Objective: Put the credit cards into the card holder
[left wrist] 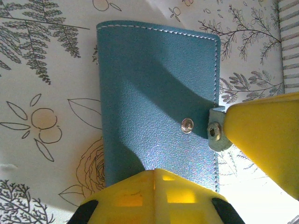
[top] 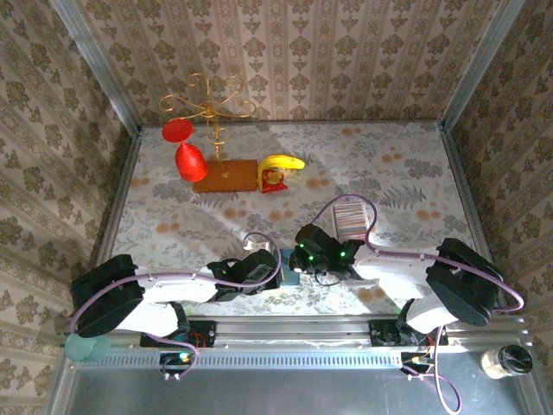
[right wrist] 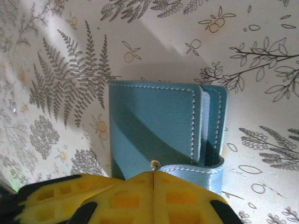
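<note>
Fingers of the left gripper (left wrist: 154,173) are closed together, tip to tip, and are set at the near edge of the card holder (left wrist: 154,84). The holder lies flat and folded on the patterned table (top: 406,164) between the two arms. Those of the right gripper (right wrist: 153,176) are likewise drawn together, and the snap tab (left wrist: 216,135) appears to be pinched between them — the tab is seen lifted clear of its metal stud (left wrist: 187,125). The credit cards (top: 349,215) are stood in a striped row further back, just beyond the right gripper and apart from the holder. The step in hand is judged to be the opening of the holder. Trouble could be caused by the thin tab slipping from the pinch, so that the flap falls shut. If the left fingertips are not pressing firmly, the whole holder could be dragged or flipped by the pull rather than opened.
</note>
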`<move>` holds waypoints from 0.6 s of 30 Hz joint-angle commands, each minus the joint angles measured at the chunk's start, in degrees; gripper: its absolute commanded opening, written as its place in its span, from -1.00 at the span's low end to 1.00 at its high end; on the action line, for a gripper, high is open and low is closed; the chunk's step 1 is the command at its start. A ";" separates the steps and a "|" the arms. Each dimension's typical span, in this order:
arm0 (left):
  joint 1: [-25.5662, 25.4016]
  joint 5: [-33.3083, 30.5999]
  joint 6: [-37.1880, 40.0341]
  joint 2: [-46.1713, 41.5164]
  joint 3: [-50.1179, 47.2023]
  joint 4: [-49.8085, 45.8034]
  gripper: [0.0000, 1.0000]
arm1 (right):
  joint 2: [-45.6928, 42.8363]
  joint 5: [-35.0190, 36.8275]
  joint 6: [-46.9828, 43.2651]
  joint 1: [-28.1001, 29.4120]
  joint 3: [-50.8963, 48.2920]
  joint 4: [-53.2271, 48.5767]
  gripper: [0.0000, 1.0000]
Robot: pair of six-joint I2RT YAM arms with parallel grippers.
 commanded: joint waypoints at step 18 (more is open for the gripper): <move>-1.18 -0.58 -0.86 1.32 -0.54 -4.53 -1.00 | 2.90 -1.35 0.79 0.05 0.93 1.01 -1.00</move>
